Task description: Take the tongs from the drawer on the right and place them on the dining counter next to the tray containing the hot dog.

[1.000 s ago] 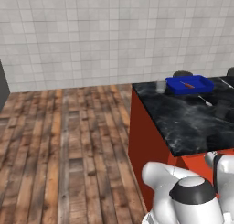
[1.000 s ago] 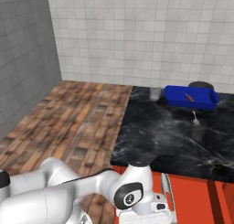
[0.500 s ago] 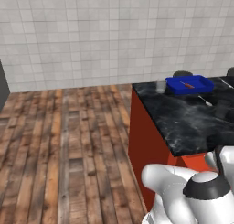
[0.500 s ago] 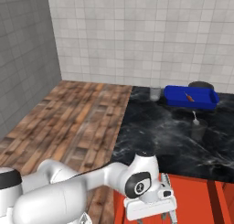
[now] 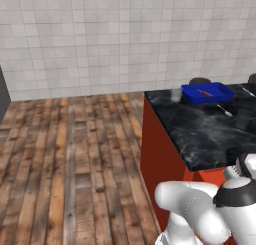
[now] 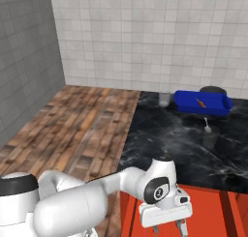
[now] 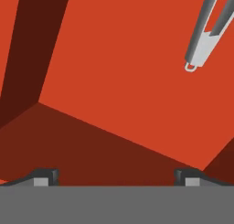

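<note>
In the left base view, the blue tray (image 5: 208, 93) with the hot dog (image 5: 205, 93) is seen at the upper right, on the black desk (image 5: 200, 134). In the right base view, the fingers (image 6: 181, 227) are lowered over the open red drawer (image 6: 208, 220), bottom centre. In the hand view, the fingertips (image 7: 45, 176) are held wide apart and empty; the tongs (image 7: 208, 29) are seen upper right on the drawer floor.

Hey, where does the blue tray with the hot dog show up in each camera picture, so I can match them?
Left base view: the blue tray sits at the upper right, on the far end of the dining counter.
Right base view: the tray is at the right, above the middle, on the same black marble top.
Hand view: not in it.
Shared landmark: the small grey cup just left of the tray.
</note>
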Tool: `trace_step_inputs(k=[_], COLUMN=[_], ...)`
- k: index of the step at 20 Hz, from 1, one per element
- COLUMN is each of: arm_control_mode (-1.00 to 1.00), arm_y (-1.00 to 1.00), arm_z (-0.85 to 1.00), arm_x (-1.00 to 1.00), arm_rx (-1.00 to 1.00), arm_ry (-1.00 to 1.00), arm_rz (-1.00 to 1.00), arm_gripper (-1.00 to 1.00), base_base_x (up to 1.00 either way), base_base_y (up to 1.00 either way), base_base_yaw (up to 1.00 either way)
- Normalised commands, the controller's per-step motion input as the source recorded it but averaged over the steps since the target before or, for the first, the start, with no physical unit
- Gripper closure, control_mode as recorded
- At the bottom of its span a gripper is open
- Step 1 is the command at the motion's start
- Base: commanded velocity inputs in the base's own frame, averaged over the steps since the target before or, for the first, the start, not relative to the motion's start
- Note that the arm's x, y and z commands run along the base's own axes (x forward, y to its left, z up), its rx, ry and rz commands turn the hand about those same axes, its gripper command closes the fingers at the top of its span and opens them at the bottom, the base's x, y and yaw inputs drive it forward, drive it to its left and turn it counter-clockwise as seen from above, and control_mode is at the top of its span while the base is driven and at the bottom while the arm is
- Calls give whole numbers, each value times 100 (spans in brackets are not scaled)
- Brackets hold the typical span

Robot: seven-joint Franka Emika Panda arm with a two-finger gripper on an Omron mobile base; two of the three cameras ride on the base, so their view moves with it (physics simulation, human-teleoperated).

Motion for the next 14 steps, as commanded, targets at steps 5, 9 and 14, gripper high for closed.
trace_step_inputs(k=[5,9,14], arm_control_mode=[-100,-100,-100], arm_y=[-16,-16,-14], arm_z=[0,0,-2], arm_x=[44,23,0], arm_rx=[12,11,5], arm_ry=[-1,-4,-9], arm_rz=[-1,-1,0], arm_gripper=[-100,-100,-100], base_base_x=[0,0,0], base_base_y=[0,0,0], base_base_yaw=[0,0,0])
